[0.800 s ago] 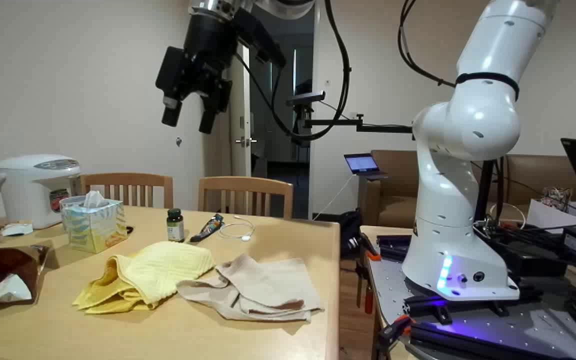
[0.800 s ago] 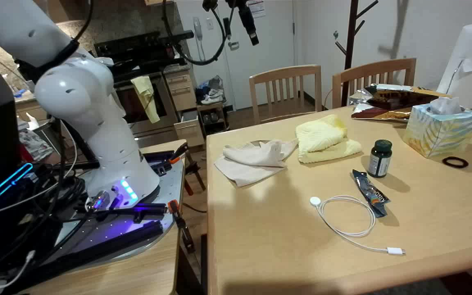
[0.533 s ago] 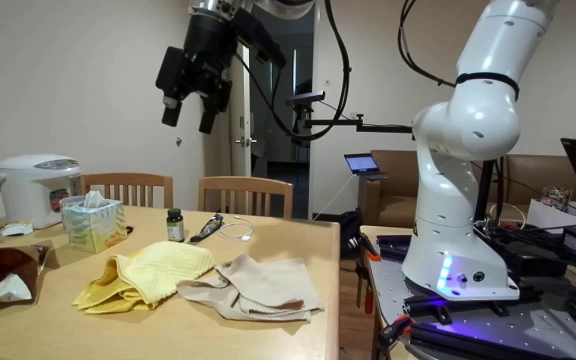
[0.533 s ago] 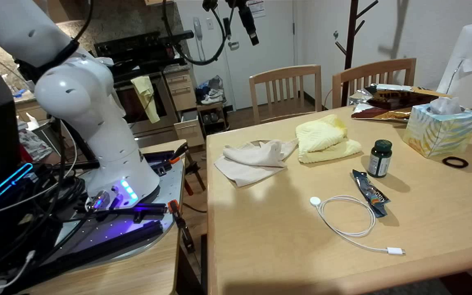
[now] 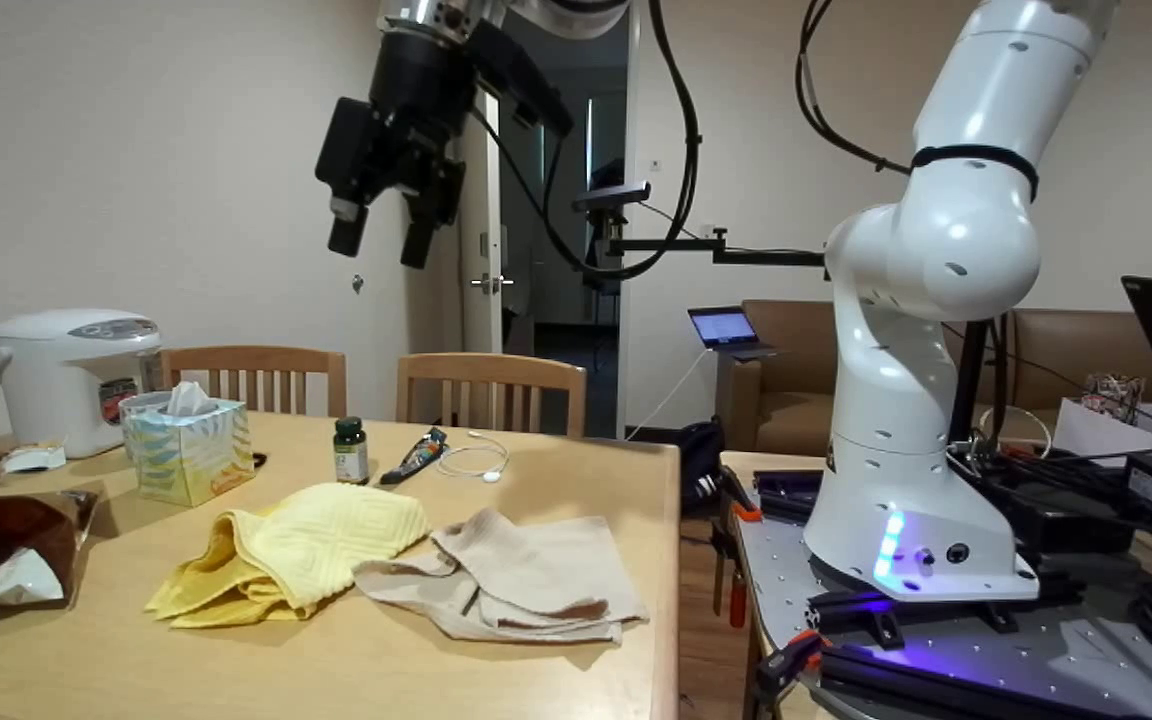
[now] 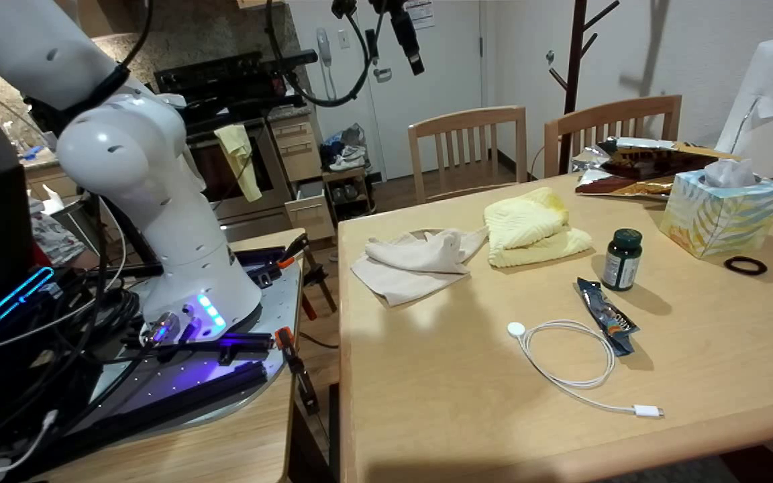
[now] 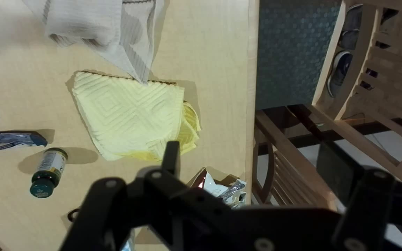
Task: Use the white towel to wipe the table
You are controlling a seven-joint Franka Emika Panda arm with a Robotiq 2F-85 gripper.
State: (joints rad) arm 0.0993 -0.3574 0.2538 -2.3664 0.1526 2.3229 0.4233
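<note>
The white towel (image 5: 546,575), off-white and loosely folded, lies on the tan wooden table (image 5: 576,690) near its edge on the robot's side; in another exterior view the towel (image 6: 420,261) has a corner against the yellow cloth. From the wrist, only part of the towel (image 7: 92,21) shows at the top left. High above the table hangs my gripper (image 5: 380,247), fingers apart and nothing between them. In the wrist view the gripper (image 7: 251,158) spans the table edge and a chair, well away from the towel.
A yellow cloth (image 5: 306,550) touches the towel. Also on the table are a green bottle (image 6: 623,260), a snack bar (image 6: 606,315), a white cable (image 6: 574,355), a tissue box (image 5: 189,450), a black ring (image 6: 745,265) and foil bags (image 6: 648,168). Chairs (image 5: 491,375) stand around it.
My gripper has shifted very slightly, a little right and down in an exterior view. Towel, cloth and the other table items have stayed in place.
</note>
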